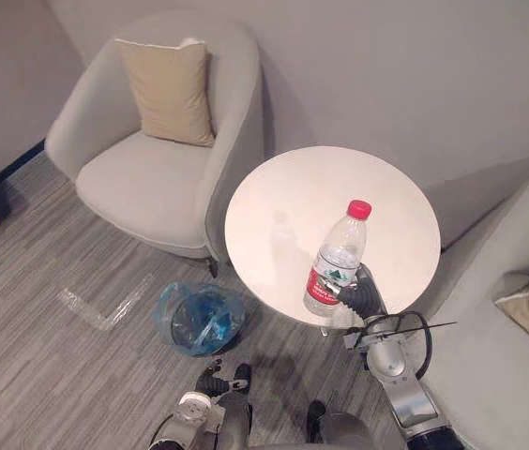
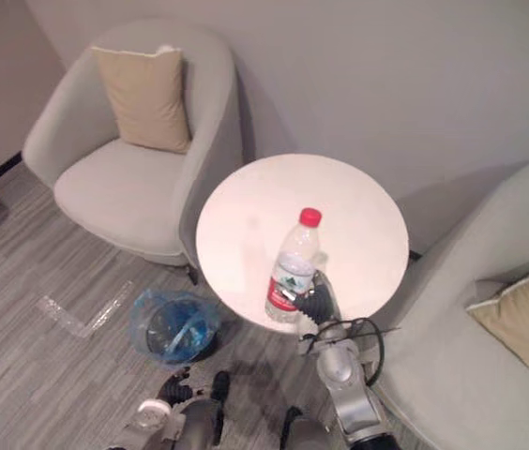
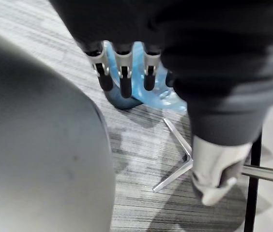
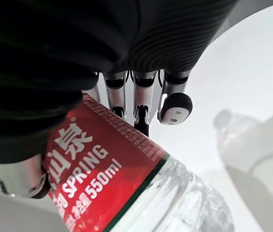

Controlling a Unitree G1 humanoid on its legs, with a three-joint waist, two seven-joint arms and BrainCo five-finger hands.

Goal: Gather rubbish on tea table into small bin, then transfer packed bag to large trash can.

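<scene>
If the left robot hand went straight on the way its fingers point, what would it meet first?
Probably the small bin lined with a blue plastic bag: the fingers of the left robot hand aim at it, nothing between, though depth is unclear. The right robot hand holds the red-capped clear plastic bottle.

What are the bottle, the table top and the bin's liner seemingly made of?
The bottle: clear thin plastic, see-through and ribbed, glossy red label. The table top: smooth white, slightly glossy, likely laminate; it faintly mirrors the bottle. The bin liner: thin blue plastic film, crinkled and translucent.
</scene>
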